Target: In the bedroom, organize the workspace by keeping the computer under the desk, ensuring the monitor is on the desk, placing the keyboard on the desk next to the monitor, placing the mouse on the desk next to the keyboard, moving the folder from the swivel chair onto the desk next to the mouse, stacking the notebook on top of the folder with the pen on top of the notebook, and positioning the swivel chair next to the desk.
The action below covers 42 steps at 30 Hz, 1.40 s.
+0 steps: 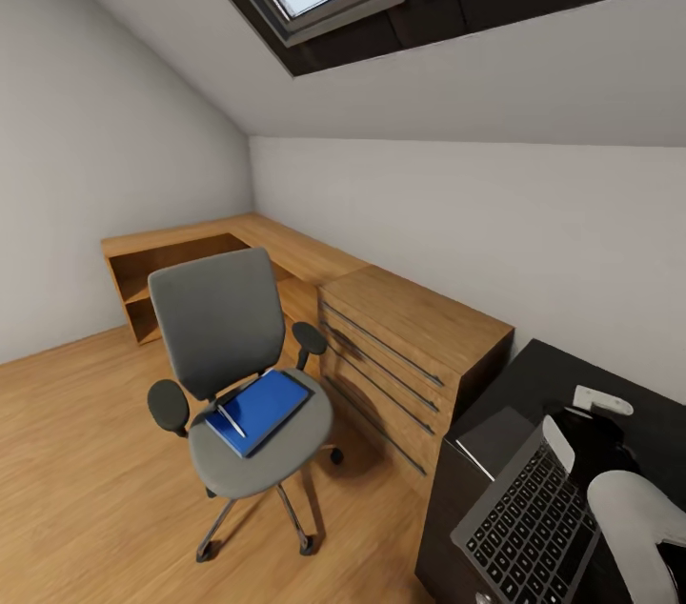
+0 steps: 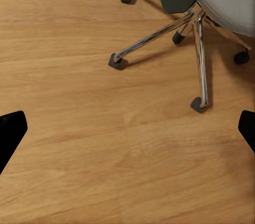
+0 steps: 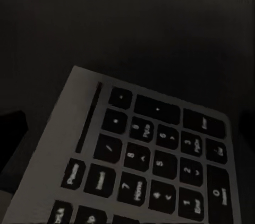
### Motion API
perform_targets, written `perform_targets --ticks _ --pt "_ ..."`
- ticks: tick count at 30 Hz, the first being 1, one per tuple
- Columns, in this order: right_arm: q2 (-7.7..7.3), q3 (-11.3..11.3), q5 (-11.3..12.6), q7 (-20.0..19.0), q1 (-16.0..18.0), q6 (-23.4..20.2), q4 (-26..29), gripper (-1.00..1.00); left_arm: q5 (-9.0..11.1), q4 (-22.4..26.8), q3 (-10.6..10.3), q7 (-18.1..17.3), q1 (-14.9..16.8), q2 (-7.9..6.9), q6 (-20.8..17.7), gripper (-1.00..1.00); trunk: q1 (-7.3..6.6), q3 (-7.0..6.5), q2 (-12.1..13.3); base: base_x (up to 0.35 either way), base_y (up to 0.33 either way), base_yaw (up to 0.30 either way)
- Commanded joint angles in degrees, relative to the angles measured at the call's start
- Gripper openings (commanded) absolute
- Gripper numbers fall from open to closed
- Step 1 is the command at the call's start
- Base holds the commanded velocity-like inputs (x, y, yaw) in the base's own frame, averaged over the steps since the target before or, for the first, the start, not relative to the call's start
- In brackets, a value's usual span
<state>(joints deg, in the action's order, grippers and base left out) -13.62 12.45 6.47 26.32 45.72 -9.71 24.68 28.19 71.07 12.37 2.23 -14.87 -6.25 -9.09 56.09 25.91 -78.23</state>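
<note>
The grey swivel chair [image 1: 217,328] stands on the wooden floor, away from the dark desk [image 1: 534,373] at the lower right. On its seat lies a flat blue cover [image 1: 261,409], folder or notebook, I cannot tell which, with a pen [image 1: 231,420] on top. The keyboard [image 1: 525,528] rests at the desk's near edge. My right gripper [image 3: 127,128] hovers open over the keyboard's number pad [image 3: 159,155]. My left gripper [image 2: 127,128] hangs open above the floor near the chair's base [image 2: 196,27].
A wooden chest of drawers [image 1: 410,347] stands between the chair and the dark desk. A low wooden corner shelf [image 1: 181,251] runs along the far walls. Bare wood floor [image 1: 86,471] stretches left of the chair. My white right arm [image 1: 638,528] crosses the desk.
</note>
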Motion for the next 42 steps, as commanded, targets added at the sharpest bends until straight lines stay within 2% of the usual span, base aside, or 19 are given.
perform_targets --ticks 1,4,7,8,10,11,14,15,17,23,30,42 --pt "-0.01 -0.1 0.5 0.2 -0.1 -1.5 1.8 1.00 0.6 0.1 0.0 0.2 0.0 0.02 -0.3 1.00 0.00 0.05 0.0 0.000 0.000 0.000" --pt "0.10 -0.1 0.6 0.1 -0.2 -3.8 5.2 1.00 0.6 0.1 -0.1 0.2 0.0 0.06 -0.3 1.00 0.00 0.05 0.0 0.000 0.000 0.000" --pt "0.78 0.0 0.6 -0.1 -1.1 -6.7 11.4 1.00 0.5 -0.1 -0.1 0.2 0.0 0.08 -0.3 1.00 0.00 0.05 0.0 0.000 0.000 0.000" --pt "1.33 0.0 0.6 -0.2 -2.4 -7.9 15.1 1.00 0.3 -0.2 -0.1 0.3 0.0 0.08 -0.3 1.00 0.00 0.05 0.0 0.000 0.000 0.000" --pt "1.88 0.0 0.6 -0.2 -4.2 -9.0 19.1 1.00 -0.1 -0.4 -0.3 0.3 0.0 0.09 -0.3 1.00 0.00 0.05 0.0 0.000 0.000 0.000" --pt "2.13 0.0 0.6 -0.2 -5.3 -9.5 21.2 1.00 -0.3 -0.4 -0.4 0.3 0.0 0.09 -0.3 1.00 0.00 0.05 0.0 -0.005 0.000 0.000" --pt "3.96 0.0 0.6 -0.3 -12.2 -12.2 33.1 1.00 -1.4 -0.6 -1.7 0.4 0.0 0.08 -0.2 1.00 0.00 0.05 0.0 -0.120 0.000 0.000" --pt "6.20 0.0 0.5 -0.2 -15.5 -13.5 39.5 1.00 -1.7 -0.6 -2.1 0.5 0.0 0.09 -0.2 1.00 0.00 0.05 0.0 -0.287 0.000 0.000" --pt "7.45 0.0 0.3 -0.2 -16.4 -14.1 41.3 1.00 -1.8 -0.7 -2.2 0.5 0.0 0.06 -0.1 1.00 0.00 0.05 0.0 -0.303 0.016 0.000" --pt "9.92 0.0 -0.1 0.1 -17.3 -14.6 43.1 1.00 -1.8 -0.7 -2.3 0.5 0.0 0.01 -0.1 1.00 0.00 0.05 0.0 -0.320 0.085 0.000" --pt "10.67 -0.1 -0.1 0.1 -17.4 -14.6 43.2 1.00 -1.8 -0.7 -2.3 0.3 0.0 0.01 -0.1 1.00 0.00 0.00 0.0 -0.290 0.195 -0.027" --pt "12.34 -0.2 0.0 0.1 -17.5 -14.2 43.0 1.00 -1.8 -0.7 -2.2 0.2 0.0 -0.02 -0.1 1.00 0.00 -0.55 0.0 -0.191 0.158 -0.189"
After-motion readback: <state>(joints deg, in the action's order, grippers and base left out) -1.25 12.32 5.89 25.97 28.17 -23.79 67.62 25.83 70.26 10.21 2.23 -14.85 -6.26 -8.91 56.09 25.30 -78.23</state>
